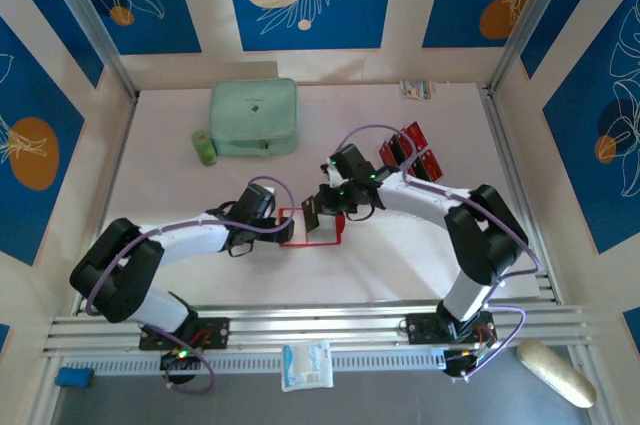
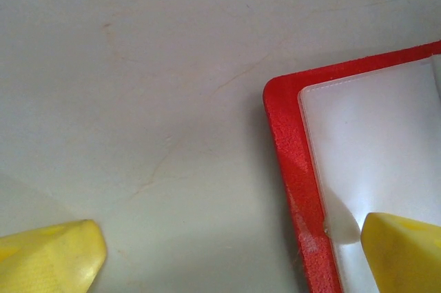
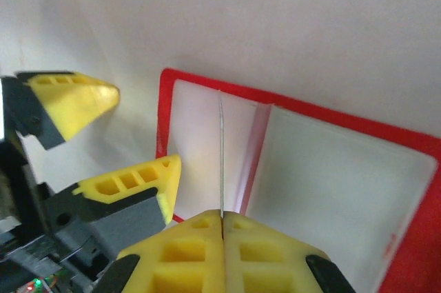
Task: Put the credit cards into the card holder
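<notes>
Right gripper (image 3: 222, 218), pointing down, pinches credit card (image 3: 221, 141) over card holder (image 3: 331, 183); left gripper (image 2: 231, 238) gapes.

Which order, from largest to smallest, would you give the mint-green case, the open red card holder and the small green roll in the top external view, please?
1. mint-green case
2. card holder, though partly covered
3. green roll, clearly the smallest

Red card holder (image 1: 322, 230), mint-green case (image 1: 254, 117), blue leaf-patterned walls (image 1: 330, 5)
</notes>
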{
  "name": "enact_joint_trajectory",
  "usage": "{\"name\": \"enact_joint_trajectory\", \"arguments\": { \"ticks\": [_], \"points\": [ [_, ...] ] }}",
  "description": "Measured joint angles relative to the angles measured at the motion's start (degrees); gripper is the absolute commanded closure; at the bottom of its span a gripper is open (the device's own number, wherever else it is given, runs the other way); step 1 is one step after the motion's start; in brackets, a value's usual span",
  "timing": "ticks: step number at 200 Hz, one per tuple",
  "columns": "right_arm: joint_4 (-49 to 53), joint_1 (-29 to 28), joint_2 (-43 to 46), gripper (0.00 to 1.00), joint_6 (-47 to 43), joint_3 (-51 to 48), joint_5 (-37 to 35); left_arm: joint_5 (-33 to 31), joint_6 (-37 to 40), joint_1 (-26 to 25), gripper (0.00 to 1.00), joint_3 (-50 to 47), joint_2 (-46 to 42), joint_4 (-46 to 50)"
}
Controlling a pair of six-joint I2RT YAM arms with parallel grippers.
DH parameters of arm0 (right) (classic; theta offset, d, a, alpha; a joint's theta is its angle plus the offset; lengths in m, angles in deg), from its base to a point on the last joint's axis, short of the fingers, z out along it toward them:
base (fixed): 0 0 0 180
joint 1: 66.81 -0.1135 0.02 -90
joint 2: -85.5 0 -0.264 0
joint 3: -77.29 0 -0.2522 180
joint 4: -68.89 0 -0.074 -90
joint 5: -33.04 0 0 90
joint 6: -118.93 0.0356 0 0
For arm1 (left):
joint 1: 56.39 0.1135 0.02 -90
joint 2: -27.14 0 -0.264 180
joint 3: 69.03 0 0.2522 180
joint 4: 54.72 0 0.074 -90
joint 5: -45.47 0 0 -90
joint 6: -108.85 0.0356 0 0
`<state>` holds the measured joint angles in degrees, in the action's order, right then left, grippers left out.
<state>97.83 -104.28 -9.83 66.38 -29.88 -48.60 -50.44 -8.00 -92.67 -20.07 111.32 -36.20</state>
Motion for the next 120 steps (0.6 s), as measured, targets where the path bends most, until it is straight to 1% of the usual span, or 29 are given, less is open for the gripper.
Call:
{"name": "enact_joint_trajectory", "arguments": {
  "ticks": [37,83,120],
  "points": [
    [-10.6,3.21,4.66,1.0,5.25,-9.25,2.12,-0.17,0.0,0.0,0.0,0.0,0.0,0.07],
    [-24.72,5.53,4.66,1.0,12.39,-19.12,4.83,-0.17,0.0,0.0,0.0,0.0,0.0,0.22],
    [-34.8,5.16,2.8,1.0,16.17,-22.03,6.19,-0.2,0.0,0.0,0.0,0.02,0.0,0.22]
  ]
}}
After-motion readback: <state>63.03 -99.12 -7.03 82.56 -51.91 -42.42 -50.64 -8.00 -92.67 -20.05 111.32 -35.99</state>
